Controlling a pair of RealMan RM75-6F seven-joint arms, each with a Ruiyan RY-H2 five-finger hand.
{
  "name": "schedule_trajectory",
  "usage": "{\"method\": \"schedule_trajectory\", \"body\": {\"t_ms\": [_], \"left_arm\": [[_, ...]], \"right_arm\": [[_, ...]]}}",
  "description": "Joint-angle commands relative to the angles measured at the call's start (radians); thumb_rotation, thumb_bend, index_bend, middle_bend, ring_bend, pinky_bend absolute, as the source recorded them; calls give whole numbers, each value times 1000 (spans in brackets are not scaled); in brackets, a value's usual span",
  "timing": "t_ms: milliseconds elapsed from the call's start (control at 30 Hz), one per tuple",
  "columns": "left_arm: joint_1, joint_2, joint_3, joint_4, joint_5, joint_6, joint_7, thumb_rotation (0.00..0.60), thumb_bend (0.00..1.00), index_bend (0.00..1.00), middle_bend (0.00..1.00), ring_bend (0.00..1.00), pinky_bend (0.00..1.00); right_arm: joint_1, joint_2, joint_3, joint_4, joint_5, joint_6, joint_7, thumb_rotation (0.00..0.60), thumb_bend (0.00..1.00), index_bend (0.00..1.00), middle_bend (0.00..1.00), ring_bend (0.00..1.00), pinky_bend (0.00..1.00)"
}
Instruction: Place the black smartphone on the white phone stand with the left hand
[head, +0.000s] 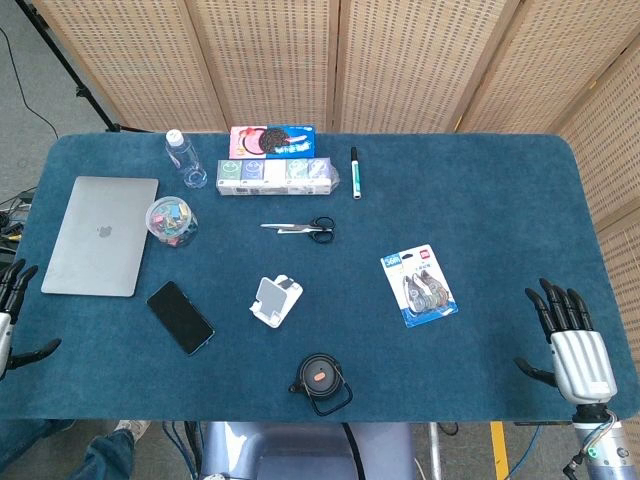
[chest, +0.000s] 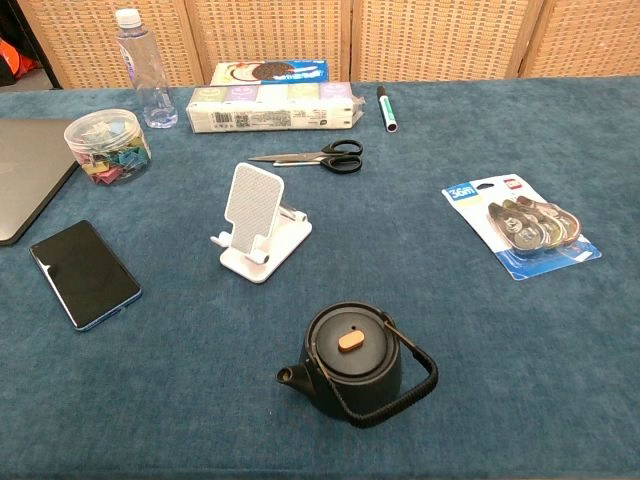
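Observation:
The black smartphone (head: 180, 317) (chest: 84, 273) lies flat, screen up, on the blue table left of centre. The white phone stand (head: 275, 300) (chest: 259, 222) stands upright just right of it, with nothing on it. My left hand (head: 12, 315) hangs at the table's left edge, well left of the phone, fingers apart and holding nothing. My right hand (head: 570, 340) hovers over the front right corner, fingers spread, holding nothing. Neither hand shows in the chest view.
A black teapot (head: 321, 381) (chest: 353, 363) sits in front of the stand. A grey laptop (head: 101, 235), a jar of clips (head: 171, 221), a water bottle (head: 184, 158), scissors (head: 301, 229), boxes (head: 275, 176), a marker (head: 355, 172) and a blister pack (head: 420, 287) lie around.

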Motion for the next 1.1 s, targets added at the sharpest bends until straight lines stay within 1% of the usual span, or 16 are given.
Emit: {"method": "schedule_trajectory", "body": {"t_ms": [33, 267, 367, 400, 433, 467, 500, 567, 633, 733, 833, 933, 1000, 1100], "left_arm": [[-5, 1, 11, 0, 9, -14, 3, 600, 0, 0, 0, 0, 0], [-16, -14, 26, 16, 33, -31, 18, 600, 0, 0, 0, 0, 0], [-29, -22, 33, 27, 32, -64, 45, 600, 0, 0, 0, 0, 0], [-46, -27, 39, 43, 35, -97, 62, 600, 0, 0, 0, 0, 0], [-83, -37, 53, 79, 52, -167, 86, 600, 0, 0, 0, 0, 0], [-146, -65, 74, 159, 137, -222, 93, 600, 4, 0, 0, 0, 0], [-165, -85, 83, 214, 180, -217, 77, 600, 8, 0, 0, 0, 0], [-203, -127, 120, 329, 276, -212, 63, 600, 26, 0, 0, 0, 0], [-230, -144, 135, 374, 310, -218, 25, 600, 57, 0, 0, 0, 0], [-280, -163, 137, 428, 351, -211, -7, 600, 112, 0, 0, 0, 0], [-315, -160, 144, 436, 371, -222, -23, 600, 125, 0, 0, 0, 0], [-352, -146, 155, 416, 387, -252, -16, 600, 126, 0, 0, 0, 0], [-376, -143, 172, 407, 404, -268, -39, 600, 127, 0, 0, 0, 0], [-403, -147, 197, 429, 425, -288, -78, 600, 126, 0, 0, 0, 0]], "right_arm": [[-3, 12, 0, -10, -1, 3, 15, 600, 0, 69, 0, 0, 0], [-9, 22, 0, -16, -13, 24, 22, 600, 0, 69, 0, 0, 0], [-12, 24, -1, -18, -21, 32, 23, 600, 0, 69, 0, 0, 0], [-13, 24, -1, -18, -20, 33, 22, 600, 0, 69, 0, 0, 0], [-13, 25, -1, -19, -18, 33, 19, 600, 0, 69, 0, 0, 0], [-14, 25, 1, -23, -17, 35, 13, 600, 0, 69, 0, 0, 0], [-15, 25, 1, -26, -15, 35, 11, 600, 0, 69, 0, 0, 0], [-17, 25, 7, -33, -4, 36, 9, 600, 0, 69, 0, 0, 0], [-17, 25, 14, -35, 4, 38, 6, 600, 0, 69, 0, 0, 0], [-13, 21, 20, -30, 18, 29, 3, 600, 0, 69, 0, 0, 0], [-9, 18, 22, -24, 30, 16, 1, 600, 0, 69, 0, 0, 0], [-7, 18, 25, -23, 37, 10, 1, 600, 0, 69, 0, 0, 0], [-8, 19, 27, -25, 41, 11, 2, 600, 0, 69, 0, 0, 0], [-10, 21, 30, -27, 44, 15, 2, 600, 0, 69, 0, 0, 0]]}}
